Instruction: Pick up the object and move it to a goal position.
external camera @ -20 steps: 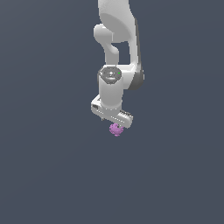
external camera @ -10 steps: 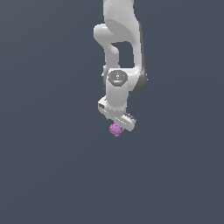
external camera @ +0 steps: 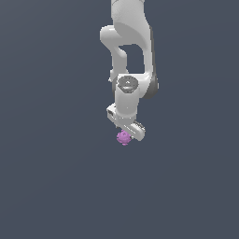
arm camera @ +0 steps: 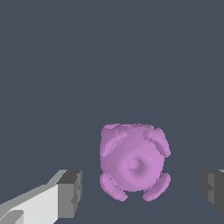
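In the exterior view, the white arm [external camera: 130,56] comes down from the top of the frame over a plain dark blue-grey surface [external camera: 51,177]. Nothing else lies around it, so nothing stands between the arm and the small purple-pink object [external camera: 123,137], which sits right under the hand [external camera: 127,132], at the lower edge of the hand's white body. From here the fingers are too small to make out, and whether the object touches the surface or hangs clear of it cannot be told. No lettering or label can be read on the arm.

In the wrist view, the object [arm camera: 133,161] fills the lower middle of the picture. It is a roundish knobbly lump with a small round hollow at the middle of the face turned toward the camera and four raised lobes set around it at the corners. It is about as wide as it is tall, so no long axis shows. The two dark finger pads [arm camera: 71,192] stand one on each side of it, each with a clear gap of bare surface between pad and object. The hand is spread wide and grips nothing. The object carries no writing.
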`<control>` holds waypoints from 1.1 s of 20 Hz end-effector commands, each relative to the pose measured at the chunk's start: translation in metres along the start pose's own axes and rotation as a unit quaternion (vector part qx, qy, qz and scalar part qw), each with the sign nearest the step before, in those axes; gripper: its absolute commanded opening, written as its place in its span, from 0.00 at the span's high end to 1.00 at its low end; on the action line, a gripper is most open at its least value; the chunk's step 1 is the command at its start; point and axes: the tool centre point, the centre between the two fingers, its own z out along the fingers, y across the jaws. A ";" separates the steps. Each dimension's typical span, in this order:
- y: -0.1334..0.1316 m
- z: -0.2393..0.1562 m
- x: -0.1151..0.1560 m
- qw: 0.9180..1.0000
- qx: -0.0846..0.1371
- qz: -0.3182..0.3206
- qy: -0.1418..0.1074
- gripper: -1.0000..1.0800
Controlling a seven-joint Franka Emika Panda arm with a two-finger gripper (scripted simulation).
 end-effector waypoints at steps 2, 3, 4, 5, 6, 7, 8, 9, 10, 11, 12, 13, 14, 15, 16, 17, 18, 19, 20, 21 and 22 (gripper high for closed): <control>0.000 0.001 0.000 1.000 0.000 0.000 0.000 0.04; 0.000 0.003 0.000 1.000 0.000 0.000 0.000 0.04; 0.000 0.005 0.000 1.000 0.000 0.001 0.000 0.04; 0.000 0.008 0.000 1.000 0.000 0.001 0.000 0.04; 0.000 0.012 0.000 1.000 0.000 0.001 0.000 0.04; 0.001 0.016 0.000 1.000 0.000 0.001 0.000 0.04; 0.000 0.021 -0.001 1.000 0.000 0.001 0.000 0.04; 0.001 0.027 -0.001 1.000 0.000 0.001 0.000 0.04; 0.001 0.032 -0.001 1.000 0.000 0.001 0.000 0.04; 0.001 0.036 -0.001 1.000 0.000 0.002 0.000 0.04; 0.001 0.040 -0.001 1.000 0.000 0.002 0.000 0.04; 0.001 0.044 -0.001 1.000 0.000 0.002 0.000 0.04; 0.001 0.046 -0.001 1.000 0.000 0.002 0.000 0.04; 0.000 0.048 -0.001 1.000 0.000 0.002 0.000 0.04; 0.000 0.049 0.000 1.000 0.000 0.002 0.000 0.04; 0.000 0.050 0.000 1.000 0.000 0.002 0.000 0.04; 0.000 0.050 0.000 1.000 0.000 0.002 0.000 0.04; 0.000 0.050 0.000 1.000 0.000 0.002 0.000 1.00; 0.000 0.050 0.000 1.000 0.000 0.002 0.000 1.00; 0.000 0.050 0.000 1.000 0.000 0.002 0.000 1.00; 0.000 0.050 0.000 1.000 0.000 0.002 0.000 1.00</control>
